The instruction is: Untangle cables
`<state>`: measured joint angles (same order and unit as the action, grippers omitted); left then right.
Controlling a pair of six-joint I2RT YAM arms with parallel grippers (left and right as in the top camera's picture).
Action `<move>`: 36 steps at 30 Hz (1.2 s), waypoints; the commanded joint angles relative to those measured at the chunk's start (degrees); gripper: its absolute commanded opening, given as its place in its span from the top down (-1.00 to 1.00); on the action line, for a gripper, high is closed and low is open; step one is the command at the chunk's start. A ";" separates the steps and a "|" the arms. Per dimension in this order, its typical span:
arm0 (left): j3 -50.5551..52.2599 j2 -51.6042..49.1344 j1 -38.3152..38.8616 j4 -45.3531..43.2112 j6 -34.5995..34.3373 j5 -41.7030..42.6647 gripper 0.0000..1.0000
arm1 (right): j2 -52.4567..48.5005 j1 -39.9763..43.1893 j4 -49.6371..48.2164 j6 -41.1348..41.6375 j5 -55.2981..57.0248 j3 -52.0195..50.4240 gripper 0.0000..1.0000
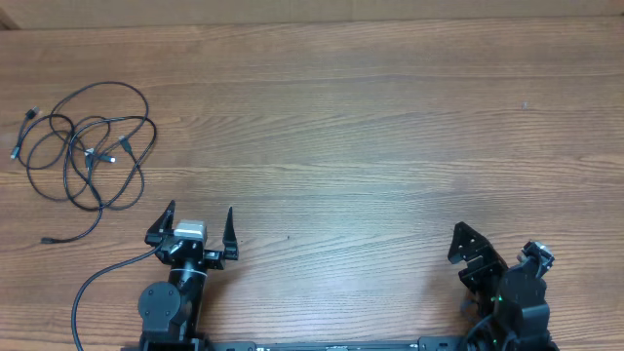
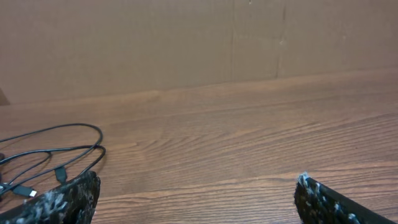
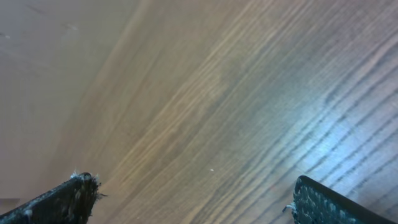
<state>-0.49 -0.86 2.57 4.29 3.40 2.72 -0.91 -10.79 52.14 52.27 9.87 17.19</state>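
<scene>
**Item: cables (image 1: 88, 146).** A loose tangle of thin black cords lay in the upper left of the overhead frame, flat on the wooden table (image 1: 390, 127).
- The loops crossed one another, and the number of separate cords could not be made out.
- A few small pale plug tips showed near the middle of the knot and at its left edge.
- One tail ran down to a plug end at the lower left.
- In the left wrist view only part of the cables (image 2: 62, 149) appeared. They sat at the left edge, cut off by the frame and partly hidden behind one finger.

**Position relative to tools.** The tangle lay above and to the left of the left gripper (image 1: 200, 208), near it but not touching. It was well apart from the right gripper (image 1: 499, 244) in the lower right corner.

**Left gripper (image 2: 198, 179).** Its jaws stood wide apart, with bare wood between them and nothing held.

**Right gripper (image 3: 193, 182).** Its jaws were likewise spread wide over bare tabletop and held nothing. From overhead it was turned sideways, and its fingers were hard to read.

**Other.** A thicker black arm wire (image 1: 93, 288) curved off the left arm at the lower left.
</scene>
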 commanded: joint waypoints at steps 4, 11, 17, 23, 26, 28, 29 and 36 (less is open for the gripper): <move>0.22 0.66 -0.31 0.02 -0.17 -0.17 -0.99 | 0.74 0.48 -0.55 0.04 0.33 -2.78 -1.00; 0.22 0.66 -0.31 0.02 -0.17 -0.17 -0.99 | 0.74 0.48 -3.65 -0.11 0.33 -5.90 -1.00; 0.22 0.66 -0.31 0.02 -0.17 -0.17 -0.99 | 0.76 0.48 -3.85 -0.11 0.33 -5.90 -1.00; 0.22 0.66 -0.31 0.02 -0.17 -0.17 -0.99 | 0.74 0.48 -3.82 -0.11 0.33 -5.95 -1.00; 0.22 0.66 -0.31 0.02 -0.17 -0.17 -0.99 | 0.76 0.48 -3.82 -0.11 0.33 -5.99 -1.00; 0.22 0.66 -0.31 0.02 -0.17 -0.17 -0.99 | 0.76 0.48 -3.87 -0.11 0.33 -5.99 -1.00; 0.22 0.66 -0.31 0.02 -0.17 -0.17 -0.99 | 0.76 0.46 -3.91 -0.11 0.33 -5.99 -1.00; 0.22 0.66 -0.31 0.02 -0.17 -0.17 -0.99 | 0.76 0.42 -17.90 -0.13 0.33 -7.19 -1.00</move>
<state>-0.49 -0.86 2.57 4.27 3.38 2.72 -0.89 -10.52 41.34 52.29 9.87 11.09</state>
